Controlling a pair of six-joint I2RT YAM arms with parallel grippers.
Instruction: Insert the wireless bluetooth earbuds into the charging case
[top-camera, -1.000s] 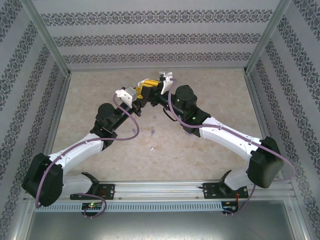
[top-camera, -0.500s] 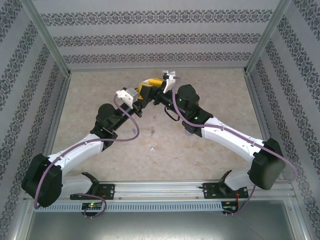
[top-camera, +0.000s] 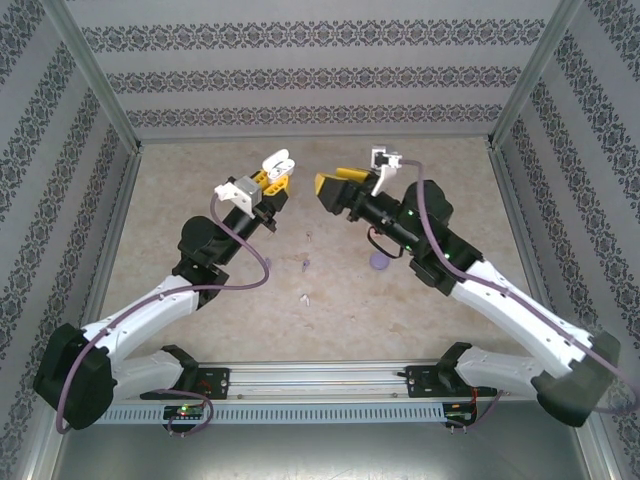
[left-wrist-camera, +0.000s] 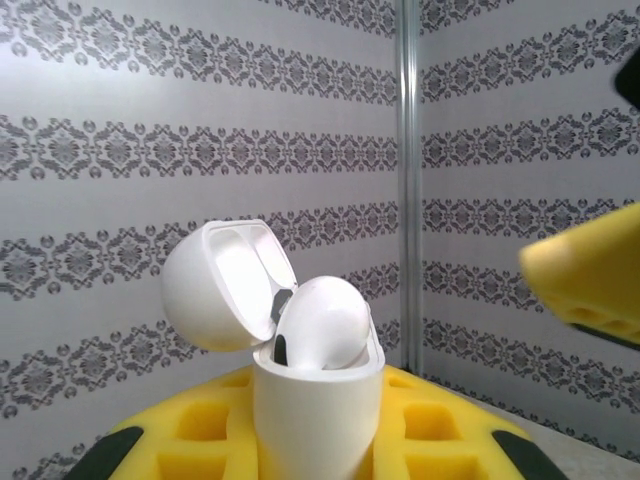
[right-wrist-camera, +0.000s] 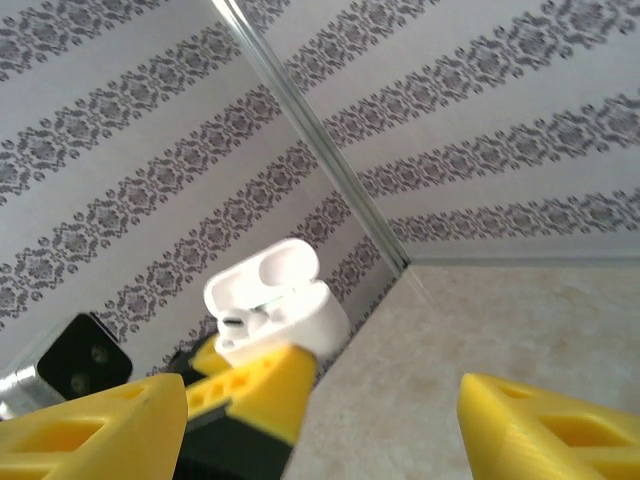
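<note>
Left gripper (top-camera: 274, 174) raised above the far middle of the beige speckled tabletop (top-camera: 460, 180), its yellow ribbed fingers (left-wrist-camera: 170, 432) clamped narrow on the base of a glossy white charging case (left-wrist-camera: 318, 405). Case upright, hinged lid tipped back and open, leaning left in the left wrist view. One white rounded earbud (left-wrist-camera: 322, 322) sits in the mouth of the case, its head standing proud of the rim, stem hidden inside. Whether a second bud lies beside it, cannot tell. Right gripper (top-camera: 336, 184) about level with the left one, a short gap between them, pointing toward it; jaws spread wide, nothing between them. In the right wrist view its two yellow fingers (right-wrist-camera: 545, 425) sit at the lower corners with the open case beyond. Down on the tabletop, between the two forearms, one tiny speck and another tiny speck (top-camera: 305, 298) nearer the arm bases, both well apart from the case; colours too small to tell. A small purple rounded object (top-camera: 380, 261) rests just beside the right arm. Grey damask-striped walls (top-camera: 320, 75) on three sides
</note>
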